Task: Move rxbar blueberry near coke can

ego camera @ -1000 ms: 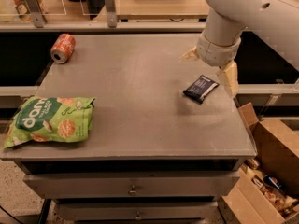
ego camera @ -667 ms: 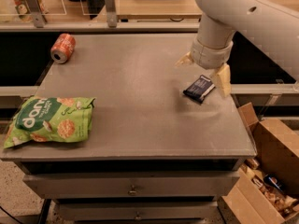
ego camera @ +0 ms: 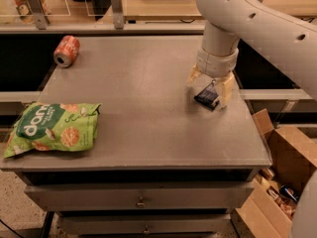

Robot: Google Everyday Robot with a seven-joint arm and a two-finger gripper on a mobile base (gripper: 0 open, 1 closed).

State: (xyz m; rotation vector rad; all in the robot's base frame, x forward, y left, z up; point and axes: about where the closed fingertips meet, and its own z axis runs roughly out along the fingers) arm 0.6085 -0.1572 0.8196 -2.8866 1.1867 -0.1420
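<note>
The rxbar blueberry (ego camera: 206, 96) is a dark flat bar lying on the right side of the grey table (ego camera: 143, 108). My gripper (ego camera: 210, 83) hangs from the white arm right over it, open, with one finger to the bar's upper left and the other at its right end. The bar's right end is partly hidden behind the right finger. The coke can (ego camera: 67, 51) lies on its side at the table's far left corner, well away from the bar.
A big green chip bag (ego camera: 54, 127) lies at the front left of the table. Open cardboard boxes (ego camera: 285, 157) stand on the floor to the right. A shelf with clear dividers (ego camera: 116, 4) runs behind the table. Drawers (ego camera: 141, 200) sit below.
The arm has shifted left and down, bringing the gripper from beside the bar to over it. The bar, can and chip bag have stayed in place.
</note>
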